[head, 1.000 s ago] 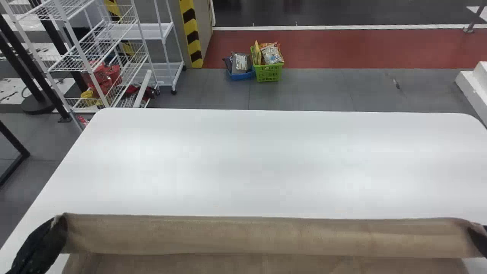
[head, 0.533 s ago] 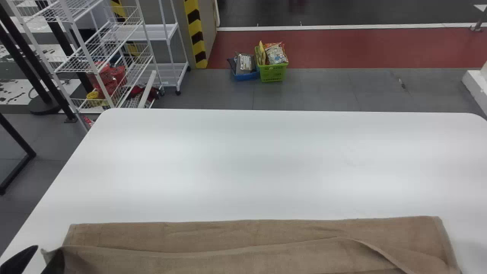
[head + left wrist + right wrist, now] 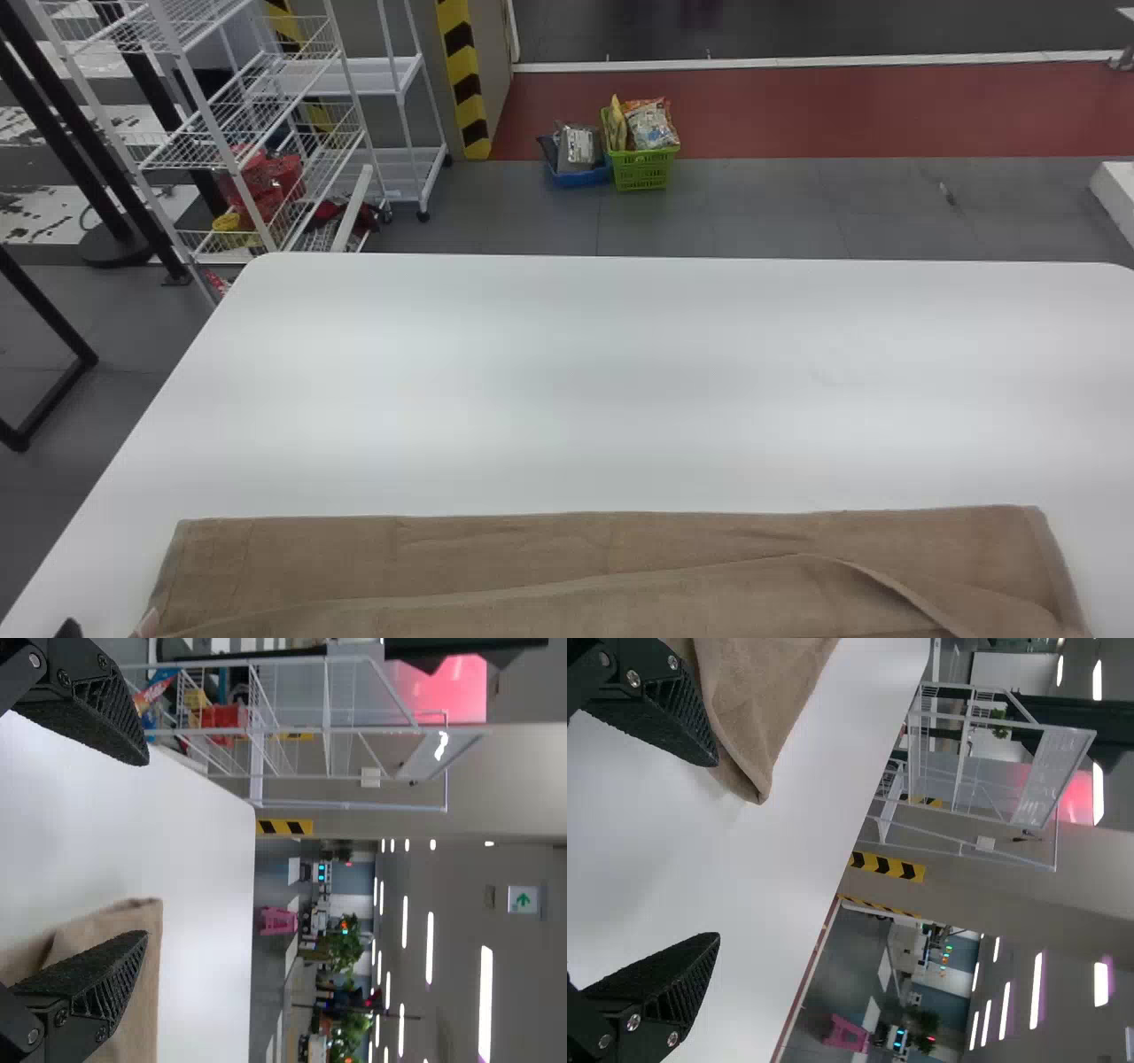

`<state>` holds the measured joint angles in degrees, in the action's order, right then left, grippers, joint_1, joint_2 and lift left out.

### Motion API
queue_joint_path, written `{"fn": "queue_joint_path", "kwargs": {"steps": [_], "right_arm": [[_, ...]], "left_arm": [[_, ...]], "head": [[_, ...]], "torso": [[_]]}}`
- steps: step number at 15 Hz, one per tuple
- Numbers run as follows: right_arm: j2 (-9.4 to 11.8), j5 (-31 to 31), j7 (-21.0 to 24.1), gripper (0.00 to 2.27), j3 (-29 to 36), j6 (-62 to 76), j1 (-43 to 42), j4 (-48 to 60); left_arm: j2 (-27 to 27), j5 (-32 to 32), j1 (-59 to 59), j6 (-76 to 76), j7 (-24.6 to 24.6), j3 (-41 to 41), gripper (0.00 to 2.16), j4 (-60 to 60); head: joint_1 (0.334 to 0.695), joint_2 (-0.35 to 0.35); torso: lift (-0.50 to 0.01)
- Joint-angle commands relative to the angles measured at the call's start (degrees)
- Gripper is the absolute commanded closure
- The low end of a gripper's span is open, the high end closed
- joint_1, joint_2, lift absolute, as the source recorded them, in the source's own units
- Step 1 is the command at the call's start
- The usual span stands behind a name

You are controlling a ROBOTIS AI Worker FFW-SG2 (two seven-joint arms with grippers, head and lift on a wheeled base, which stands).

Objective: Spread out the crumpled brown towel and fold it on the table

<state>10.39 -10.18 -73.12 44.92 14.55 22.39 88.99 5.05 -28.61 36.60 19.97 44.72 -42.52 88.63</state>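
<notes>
The brown towel point(image 3: 496, 554) lies spread along the table's near edge, with a flap folded over it and a diagonal crease toward the right. At the head view's lower left corner the tip of my left gripper point(image 3: 69, 627) shows just beside the towel's left end. In the left wrist view my left gripper point(image 3: 146, 849) is open, one finger over the towel point(image 3: 137, 992). My right gripper point(image 3: 718, 850) stands open in the right wrist view, one finger close to a corner of the towel point(image 3: 757, 718), nothing between its fingers.
The white table point(image 3: 620, 381) stretches away beyond the towel. White wire shelves point(image 3: 266, 124) stand behind its far left corner. On the floor past the far edge are a green basket point(image 3: 642, 170) and a blue one point(image 3: 580, 177), both filled.
Both grippers have let go of the towel and drawn back toward the bottom edge and the sides. The raised towel edge has come down onto the table. The head view has shifted slightly.
</notes>
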Motion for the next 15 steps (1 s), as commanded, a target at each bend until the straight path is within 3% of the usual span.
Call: {"fn": "queue_joint_path", "kwargs": {"steps": [1, 3, 5, 8, 12, 15], "right_arm": [[-0.46, -0.98, 0.08, 0.14, 0.78, -11.17, -1.12, 3.47], [-0.81, -1.33, -0.01, 0.14, 0.87, -23.3, -1.48, 6.28], [-2.66, -1.07, 0.08, 0.14, 0.51, -25.94, -1.56, 9.45], [-4.59, -0.63, 0.08, 0.21, -0.36, -36.83, -3.23, 13.75], [-5.12, -0.19, 0.08, 0.21, -1.07, -50.72, -7.8, 15.51], [-5.03, 4.2, -0.01, 0.29, -2.39, -58.46, -12.2, 15.51]], "left_arm": [[0.75, -0.57, -0.83, -3.4, 0.19, -4.5, 0.14, -0.48], [1.45, -1.98, -0.83, -6.04, 0.37, -5.73, 0.14, -0.48], [1.36, -3.3, -1.01, -10.08, 0.46, -5.82, 0.14, 1.63], [0.66, -2.68, -2.94, -36.63, -0.51, -7.49, 0.14, 10.86], [0.92, 5.58, -10.76, -60.18, -0.07, -9.95, 0.15, 16.66], [2.07, 11.12, -16.48, -70.55, 0.98, -11.0, 0.14, 18.24]], "head": [[0.695, 0.171], [0.695, 0.21], [0.695, 0.26], [0.695, 0.282], [0.695, 0.242], [0.695, 0.231]], "torso": [[-0.127], [-0.127], [-0.127], [-0.127], [-0.127], [-0.127]]}}
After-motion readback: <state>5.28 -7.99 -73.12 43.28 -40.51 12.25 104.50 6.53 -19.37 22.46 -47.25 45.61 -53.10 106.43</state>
